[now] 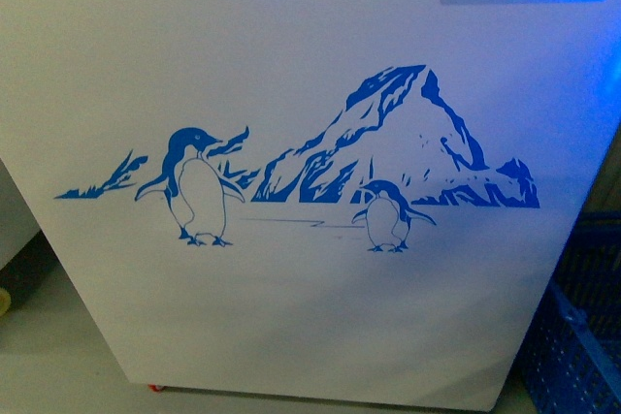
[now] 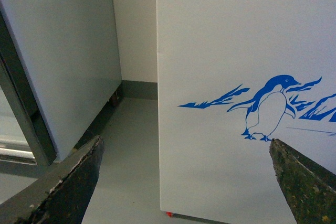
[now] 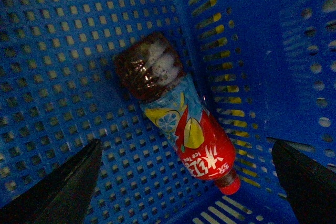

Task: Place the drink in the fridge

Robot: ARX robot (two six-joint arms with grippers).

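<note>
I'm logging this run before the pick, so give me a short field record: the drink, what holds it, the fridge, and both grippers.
drink: clear plastic bottle of brown liquid, blue-yellow-red label, red cap, lying on its side
container: blue perforated plastic crate, bottle on its floor beside a wall
fridge: white chest freezer with blue penguin-and-mountain picture; top out of view
right gripper: open, over the bottle, fingers clear of it
left gripper: open, empty, facing the freezer
progress: drink not yet grasped
</note>
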